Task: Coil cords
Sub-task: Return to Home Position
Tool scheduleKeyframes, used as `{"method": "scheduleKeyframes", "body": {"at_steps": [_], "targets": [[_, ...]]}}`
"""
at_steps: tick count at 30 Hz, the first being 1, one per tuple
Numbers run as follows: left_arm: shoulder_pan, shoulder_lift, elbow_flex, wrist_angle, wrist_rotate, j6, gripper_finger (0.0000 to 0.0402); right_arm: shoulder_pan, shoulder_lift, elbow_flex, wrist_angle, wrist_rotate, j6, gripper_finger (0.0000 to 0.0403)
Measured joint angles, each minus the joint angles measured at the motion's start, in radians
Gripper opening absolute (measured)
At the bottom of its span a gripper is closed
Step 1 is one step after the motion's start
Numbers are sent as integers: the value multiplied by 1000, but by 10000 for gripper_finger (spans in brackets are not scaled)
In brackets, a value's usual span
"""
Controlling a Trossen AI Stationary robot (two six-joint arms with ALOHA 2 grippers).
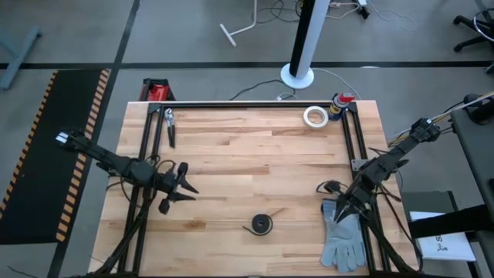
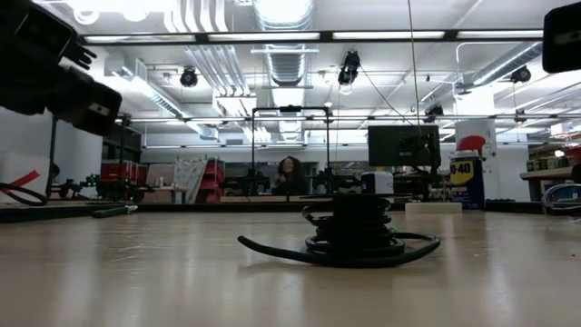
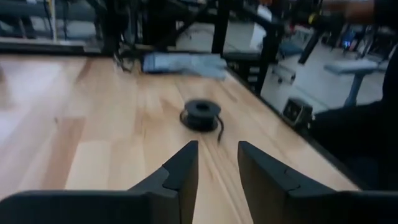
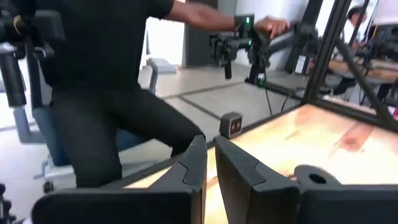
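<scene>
I see the cord [image 1: 261,225] lying as a small tight black coil on the bare tabletop [image 1: 247,154], near the front edge and roughly midway between my two arms. In the low view one loose tail curves out from its base across the wood. Nothing touches it.

My left hand [image 1: 187,184] hangs above the tabletop's left side, well apart from the coil and pointing toward it. Its fingers [image 3: 180,171] stand spread, with a clear gap through which the wrist camera sees the coil ahead.

My right hand [image 1: 340,218] sits at the right side, over the upper part of the grey glove [image 1: 345,243]. Its fingers [image 4: 194,163] are drawn together, with only a sliver between them.

A white tape roll [image 1: 314,116] lies near the far right corner, and a person [image 4: 112,68] in dark clothes is seated just beyond the tabletop's edge.
</scene>
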Motion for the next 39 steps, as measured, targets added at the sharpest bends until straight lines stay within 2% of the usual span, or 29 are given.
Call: {"method": "scheduleKeyframes", "body": {"at_steps": [9,18,24,31,39], "targets": [[38,-159,0,-1,0,0,116,-34,-161,-19,1,0,0,24],[131,-258,-1,-30,-1,0,109,-162,-325,-28,-5,0,0,30],[173,-295,-1,-52,-2,0,97,-248,-322,-28,6,-1,0,24],[194,-300,-1,-79,-2,0,88,-426,-322,-29,4,0,0,28],[252,-308,-1,-228,-1,0,86,-684,-322,-30,5,0,0,24]]}}
